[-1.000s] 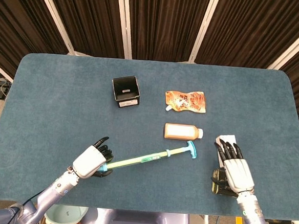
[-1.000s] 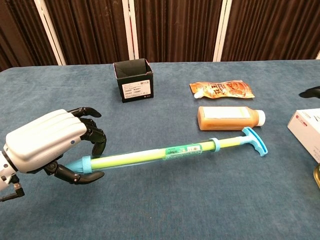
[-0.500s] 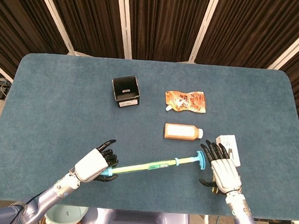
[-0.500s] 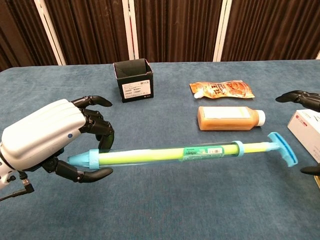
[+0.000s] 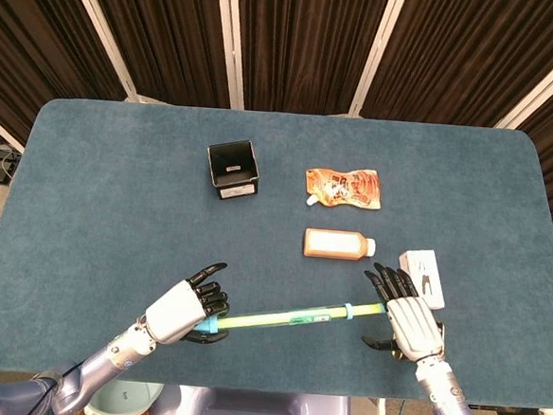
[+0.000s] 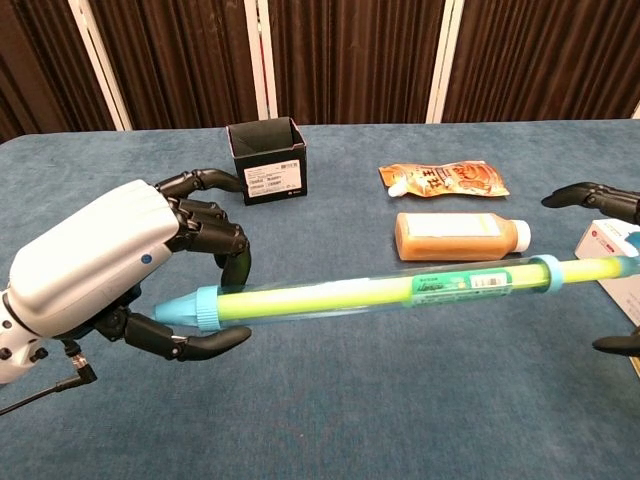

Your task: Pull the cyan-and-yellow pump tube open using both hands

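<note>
Left hand (image 6: 95, 265) clamps the pump tube (image 6: 380, 295) at its cyan tip, lifted off the table (image 5: 97, 195); right hand (image 5: 408, 316) fingers spread around the far end, grip unclear.

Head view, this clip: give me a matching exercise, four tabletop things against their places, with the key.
Things:
1. black box
2. orange pouch
3. orange bottle
4. white box

Places:
A. just behind the right hand
B. lying on its side, in front of the pouch
C. far left of the group
D. right of the black box

Pairs: 1-C, 2-D, 3-B, 4-A
</note>
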Available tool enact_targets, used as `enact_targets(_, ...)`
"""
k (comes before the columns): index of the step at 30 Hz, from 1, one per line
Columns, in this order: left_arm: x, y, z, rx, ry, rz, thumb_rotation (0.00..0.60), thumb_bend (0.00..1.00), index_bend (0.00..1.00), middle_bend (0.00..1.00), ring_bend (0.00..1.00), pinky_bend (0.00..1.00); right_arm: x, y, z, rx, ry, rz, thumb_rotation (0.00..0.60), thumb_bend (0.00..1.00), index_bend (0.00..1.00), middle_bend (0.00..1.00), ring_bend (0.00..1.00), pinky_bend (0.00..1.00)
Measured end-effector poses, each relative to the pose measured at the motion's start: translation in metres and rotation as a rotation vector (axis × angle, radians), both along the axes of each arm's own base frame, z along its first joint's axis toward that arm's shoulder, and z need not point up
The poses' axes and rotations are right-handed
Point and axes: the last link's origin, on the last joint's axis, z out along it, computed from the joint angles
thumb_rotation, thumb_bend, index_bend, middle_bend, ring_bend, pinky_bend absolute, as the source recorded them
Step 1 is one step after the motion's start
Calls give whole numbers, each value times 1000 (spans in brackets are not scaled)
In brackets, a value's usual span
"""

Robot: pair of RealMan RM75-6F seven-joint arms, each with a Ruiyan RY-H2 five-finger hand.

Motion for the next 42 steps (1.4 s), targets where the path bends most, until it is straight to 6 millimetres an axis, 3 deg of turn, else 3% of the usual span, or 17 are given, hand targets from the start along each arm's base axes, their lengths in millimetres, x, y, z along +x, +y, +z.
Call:
enact_targets(6, 5, 2, -2, 1, -31, -21, 600, 474, 652, 579, 486, 160, 3, -1, -2, 24, -44, 26, 600, 187, 231, 13, 0, 0)
enact_targets(14, 6, 3, 3, 28, -59, -40, 600, 475, 652, 580, 486, 160, -2, -6, -4, 23, -58, 32, 600, 301, 614, 144, 33, 0)
enact_targets(19, 3, 4, 9, 51, -57, -45, 600, 475, 653, 581, 486, 160, -5, -10, -2, -11, -62, 40, 600, 311, 754, 202, 73, 0)
enact_targets(27, 1, 4, 20, 73, -67, -51, 600, 475, 654, 582, 486, 160, -13, -15, 9, -55, -48, 22, 600, 276, 858, 243, 97, 0)
enact_targets(42, -11, 0, 47, 99, -70, -44, 600, 475, 659, 585, 486, 160, -29, -30, 25, -119, 35, -20, 600, 240, 868, 252, 103, 0)
